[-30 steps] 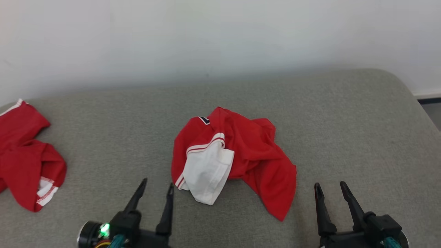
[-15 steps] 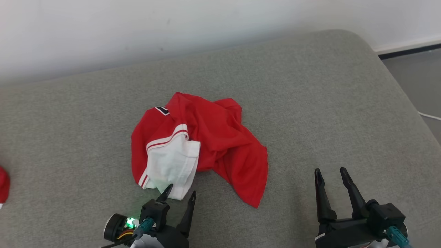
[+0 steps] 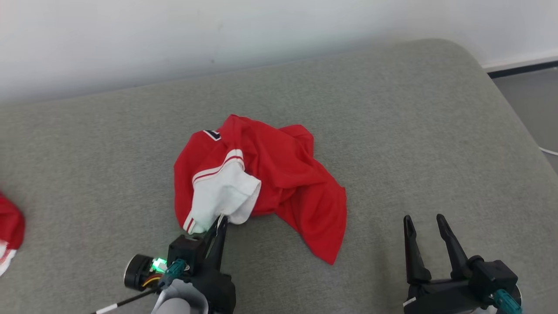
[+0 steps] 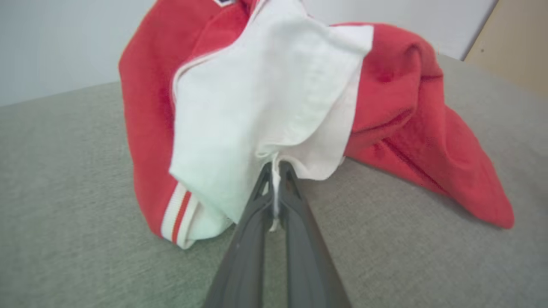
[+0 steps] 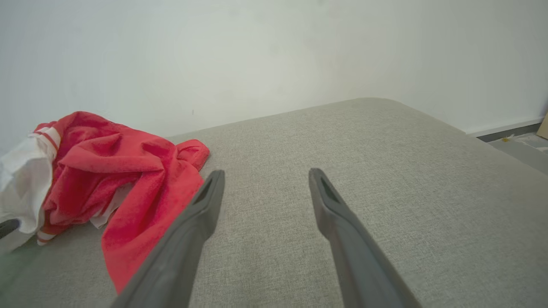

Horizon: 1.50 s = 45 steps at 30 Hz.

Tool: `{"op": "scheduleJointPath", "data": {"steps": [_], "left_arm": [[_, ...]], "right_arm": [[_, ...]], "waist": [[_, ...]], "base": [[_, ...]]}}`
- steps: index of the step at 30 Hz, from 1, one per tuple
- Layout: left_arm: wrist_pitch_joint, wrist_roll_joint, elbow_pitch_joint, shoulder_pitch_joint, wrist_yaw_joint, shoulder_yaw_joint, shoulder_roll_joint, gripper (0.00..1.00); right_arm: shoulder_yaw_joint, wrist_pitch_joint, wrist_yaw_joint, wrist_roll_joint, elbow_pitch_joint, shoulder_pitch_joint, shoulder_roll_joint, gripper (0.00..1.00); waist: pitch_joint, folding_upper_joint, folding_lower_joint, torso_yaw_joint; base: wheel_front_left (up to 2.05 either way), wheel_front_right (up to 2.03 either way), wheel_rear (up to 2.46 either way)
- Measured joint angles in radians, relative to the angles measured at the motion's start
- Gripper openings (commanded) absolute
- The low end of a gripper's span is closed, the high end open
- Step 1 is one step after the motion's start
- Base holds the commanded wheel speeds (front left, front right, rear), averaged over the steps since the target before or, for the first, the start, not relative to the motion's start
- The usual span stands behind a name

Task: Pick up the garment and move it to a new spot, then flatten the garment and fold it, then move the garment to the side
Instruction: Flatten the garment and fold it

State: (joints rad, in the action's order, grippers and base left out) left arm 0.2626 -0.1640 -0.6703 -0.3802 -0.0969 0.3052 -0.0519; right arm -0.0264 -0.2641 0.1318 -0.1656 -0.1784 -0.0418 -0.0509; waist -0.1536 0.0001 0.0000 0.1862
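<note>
Head view, left gripper (image 3: 221,223): closed, its two fingers pinched together on the near edge of the garment's white panel.
Head view, garment (image 3: 287,174): a crumpled red jersey with a white panel and red-and-white striped trim. It lies on the grey cushion (image 3: 392,131) straight beyond the left gripper's tips and spreads toward the right gripper's side.
Head view, right gripper (image 3: 423,218): jaws spread apart and holding nothing. It sits over bare cushion, well apart from the jersey's nearest red corner.
Head view, second red garment (image 3: 11,226): far off on the outer side of the left gripper, cut by the picture's edge.
Left wrist view, left gripper (image 4: 276,169): fingertips meet, with a fold of white fabric (image 4: 265,98) nipped between them.
Left wrist view, striped hem (image 4: 177,214): just beside the fingers, resting on the cushion.
Right wrist view, right gripper (image 5: 265,172): fingers wide apart, with grey cushion between them.
Right wrist view, garment (image 5: 111,162): heaped beside the finger on this view's left. Whether its red corner touches that finger cannot be told.
</note>
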Motion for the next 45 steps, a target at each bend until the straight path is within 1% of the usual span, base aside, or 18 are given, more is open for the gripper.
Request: {"op": "scheduleJointPath", "data": {"steps": [4, 7, 8, 14, 18, 21, 24, 26, 28, 30, 31, 33, 35, 36, 41, 45], "left_arm": [[0.0, 0.017, 0.17, 0.039, 0.011, -0.018, -0.006, 0.0], [0.0, 0.045, 0.284, 0.09, 0.025, -0.039, -0.045, 0.0], [0.0, 0.045, 0.284, 0.09, 0.025, -0.039, -0.045, 0.0], [0.0, 0.064, 0.445, 0.247, 0.05, -0.073, -0.136, 0.0], [-0.006, 0.047, 0.51, 0.376, 0.07, -0.101, -0.174, 0.0], [-0.014, 0.001, 0.512, 0.474, 0.074, -0.115, -0.165, 0.0], [-0.015, -0.021, 0.462, 0.525, 0.069, -0.106, -0.146, 0.0], [-0.009, -0.044, 0.42, 0.534, 0.057, -0.104, -0.127, 0.0], [-0.008, -0.038, 0.358, 0.536, 0.04, -0.082, -0.124, 0.0], [-0.004, -0.058, 0.315, 0.534, 0.034, -0.087, -0.108, 0.0], [-0.004, -0.055, 0.309, 0.53, 0.034, -0.087, -0.104, 0.29], [-0.003, -0.057, 0.325, 0.515, 0.035, -0.102, -0.094, 1.0], [-0.001, -0.051, 0.394, 0.496, 0.035, -0.128, -0.089, 1.0], [-0.001, -0.051, 0.394, 0.496, 0.035, -0.128, -0.089, 1.0], [0.0, -0.034, 0.585, 0.488, 0.044, -0.213, -0.072, 1.0], [0.0, -0.004, 0.65, 0.488, 0.048, -0.243, -0.059, 1.0]], "right_arm": [[-0.014, 0.0, 0.0, 0.0, -0.003, 0.026, 0.0, 1.0], [-0.017, 0.0, 0.0, -0.003, -0.007, 0.041, 0.0, 1.0], [-0.017, 0.0, 0.0, -0.003, -0.007, 0.041, 0.0, 1.0], [-0.014, 0.0, 0.0, -0.01, -0.01, 0.053, 0.001, 1.0], [-0.007, 0.0, 0.0, -0.014, -0.01, 0.059, 0.0, 1.0], [-0.003, 0.0, 0.0, -0.015, -0.012, 0.059, 0.001, 1.0], [-0.001, 0.0, 0.0, -0.016, -0.015, 0.059, 0.0, 1.0], [0.004, 0.0, 0.0, -0.016, -0.019, 0.059, 0.001, 1.0], [0.008, 0.0, 0.0, -0.016, -0.021, 0.059, 0.001, 1.0], [0.006, 0.0, 0.0, -0.015, -0.022, 0.06, 0.001, 1.0], [0.005, 0.0, 0.0, -0.015, -0.022, 0.062, 0.0, 1.0], [0.004, 0.0, 0.0, -0.014, -0.022, 0.065, 0.001, 1.0], [0.001, 0.0, 0.0, -0.015, -0.022, 0.072, 0.001, 1.0], [0.001, 0.0, 0.0, -0.015, -0.022, 0.072, 0.001, 1.0], [0.001, 0.0, 0.0, -0.018, -0.02, 0.077, 0.001, 1.0], [0.002, 0.0, 0.0, -0.019, -0.019, 0.077, 0.0, 1.0]], "waist": [[0.016, 0.0, 0.0, -0.048], [0.03, 0.0, 0.0, -0.094], [0.03, 0.0, 0.0, -0.094], [0.059, -0.0001, -0.0001, -0.196], [0.077, 0.0, -0.0001, -0.26], [0.087, -0.0001, -0.0002, -0.298], [0.097, -0.0001, -0.0001, -0.321], [0.105, -0.0001, -0.0001, -0.327], [0.11, -0.0001, -0.0002, -0.324], [0.115, 0.0, -0.0001, -0.32], [0.118, 0.0, -0.0001, -0.318], [0.125, -0.0001, -0.0001, -0.316], [0.131, 0.0, -0.0001, -0.316], [0.131, 0.0, -0.0001, -0.316], [0.141, -0.0001, -0.0002, -0.314], [0.141, -0.0001, -0.0001, -0.306]], "base": [[0.0, 0.0, 0.0], [0.0, 0.0, 0.0], [0.0, 0.0, 0.0], [0.0, 0.0, 0.0], [0.0, 0.0, 0.0], [0.0, 0.0, 0.0], [0.0, 0.0, 0.0], [0.0, 0.0, 0.0], [0.0, 0.0, 0.0], [0.0, 0.0, 0.0], [0.0, 0.0, 0.0], [0.0, 0.0, 0.0], [0.0, 0.0, 0.0], [0.0, 0.0, 0.0], [0.0, 0.0, 0.0], [0.0, 0.0, 0.0]]}}
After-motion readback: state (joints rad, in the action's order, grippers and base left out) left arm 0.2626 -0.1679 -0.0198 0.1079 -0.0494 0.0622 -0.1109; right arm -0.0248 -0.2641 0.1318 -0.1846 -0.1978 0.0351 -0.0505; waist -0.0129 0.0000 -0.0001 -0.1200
